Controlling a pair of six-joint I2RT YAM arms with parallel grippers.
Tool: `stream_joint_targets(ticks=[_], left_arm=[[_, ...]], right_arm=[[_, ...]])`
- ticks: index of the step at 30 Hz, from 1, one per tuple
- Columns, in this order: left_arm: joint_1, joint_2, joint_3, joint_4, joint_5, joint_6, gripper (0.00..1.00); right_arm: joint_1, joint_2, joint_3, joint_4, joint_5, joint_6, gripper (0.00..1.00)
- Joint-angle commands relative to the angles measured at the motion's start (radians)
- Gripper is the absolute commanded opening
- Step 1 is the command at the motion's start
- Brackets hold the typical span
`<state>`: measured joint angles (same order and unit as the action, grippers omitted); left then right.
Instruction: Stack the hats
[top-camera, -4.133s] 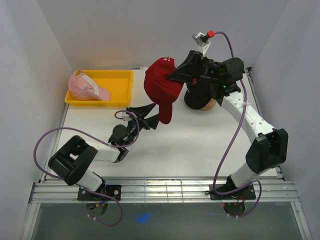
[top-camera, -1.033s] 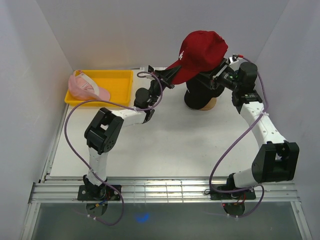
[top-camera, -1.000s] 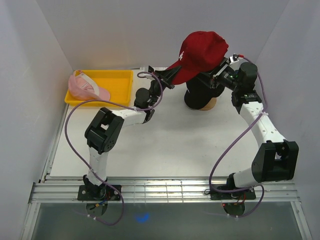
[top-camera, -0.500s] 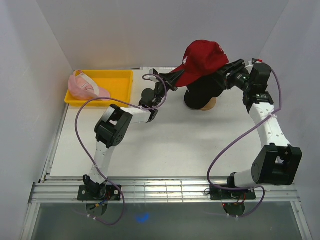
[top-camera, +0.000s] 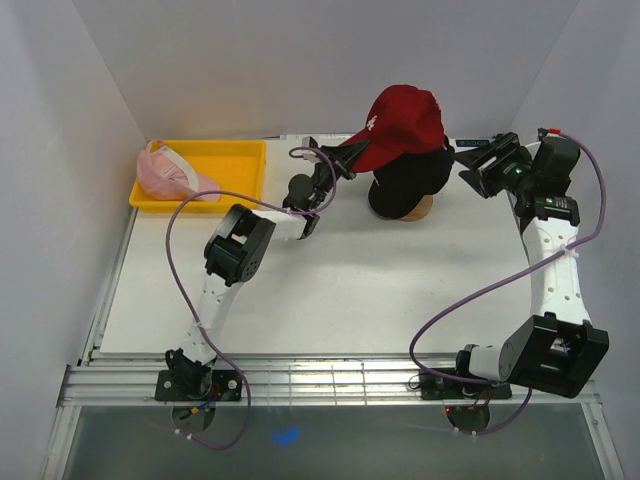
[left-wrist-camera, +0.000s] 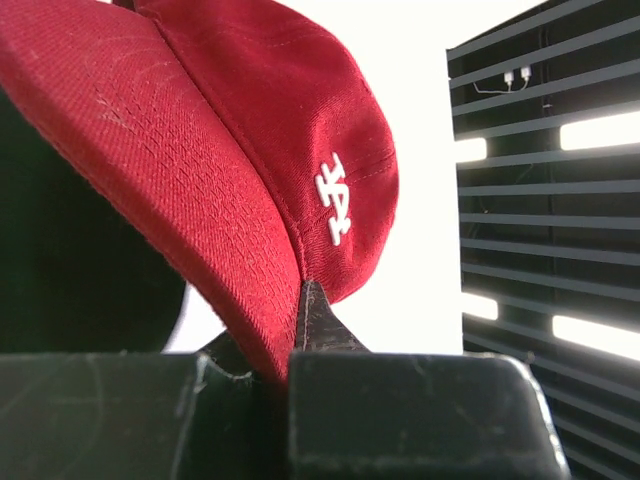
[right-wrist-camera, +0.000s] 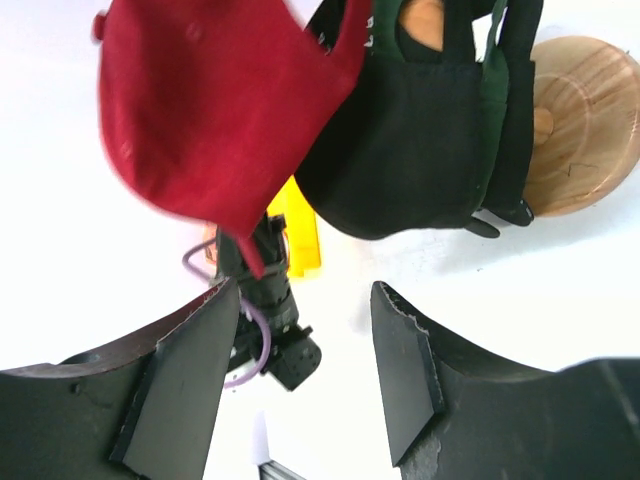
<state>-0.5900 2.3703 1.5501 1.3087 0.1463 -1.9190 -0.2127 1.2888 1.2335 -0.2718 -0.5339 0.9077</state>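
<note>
The left arm reaches far over the desk (top-camera: 330, 290) toward the wooden stand (top-camera: 421, 209). Its forearm lies low and its left hand (top-camera: 345, 159) is just left of the stand. This hand is closed on the brim of the dark red cap (top-camera: 405, 112), which the left wrist view shows pinched between the fingers. The crown of the red cap sits on top of the dark caps (top-camera: 404, 180) already on the stand.

The right arm stands tall to the right of the stand, its wrist bent so that the right hand (top-camera: 476, 161) points left at the stand. Its fingers are spread apart, hold nothing, and do not touch the caps.

There is one dark red cap and one pink cap (top-camera: 168, 173). The pink cap lies in the single yellow tray (top-camera: 237, 164), well to the left of the stand. The stand carries at least two dark caps, one black and one with green edges; the exact number cannot be told.
</note>
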Motion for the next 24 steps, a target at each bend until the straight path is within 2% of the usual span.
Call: stream_joint_targets(ticks=[1,11,24], left_arm=[[0.006,0.024,0.07,0.428,0.029,0.002,0.0],[-0.011,0.098,0.136,0.428,0.058,-0.002,0.0],[-0.054,0.08,-0.025,0.443,0.05,0.023,0.0]], right_arm=[[0.001,-0.043,0.012,-0.012,-0.014,-0.061,0.61],[-0.008,-0.039,0.0,-0.01,-0.023,-0.081,0.61],[-0.011,-0.022,0.007,-0.015,-0.024,-0.112,0.61]])
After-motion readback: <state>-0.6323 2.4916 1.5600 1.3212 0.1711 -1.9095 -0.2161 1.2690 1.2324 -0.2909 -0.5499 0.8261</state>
